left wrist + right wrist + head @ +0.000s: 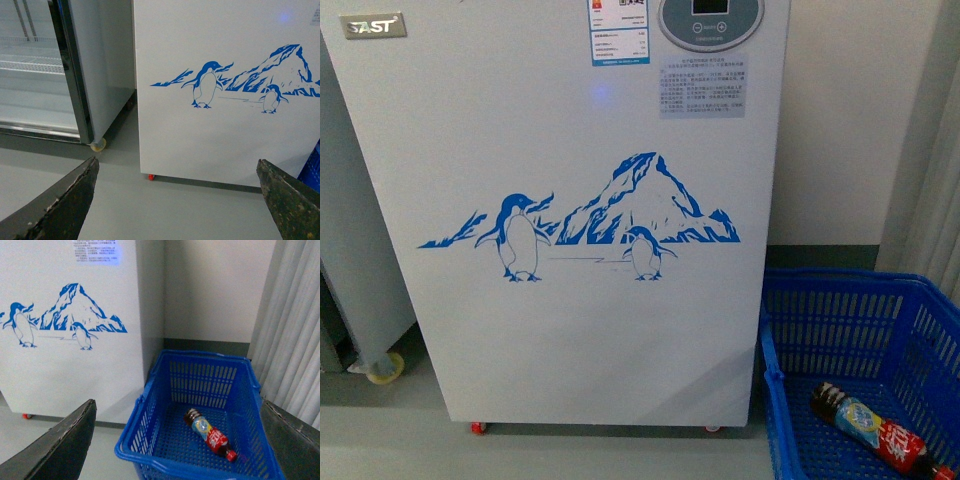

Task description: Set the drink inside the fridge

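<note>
Down in the blue plastic basket point(840, 278), the drink point(875, 431) lies flat on its side. It is a small plastic bottle of dark brown liquid with a red and light-blue label. Its red cap points away from the fridge point(570, 330), a big white box with blue penguins and a mountain point(620, 215) drawn on its front and an oval grey panel point(710, 20) up top. The basket sits on the grey floor point(380, 440), just beside the fridge on the right. A display cooler with wire shelves point(355, 250) stands on the fridge's other side. The left tool point(176, 161) is spread wide with nothing between its fingers. The right tool point(177, 402) is spread wide too, well apart from the bottle.
</note>
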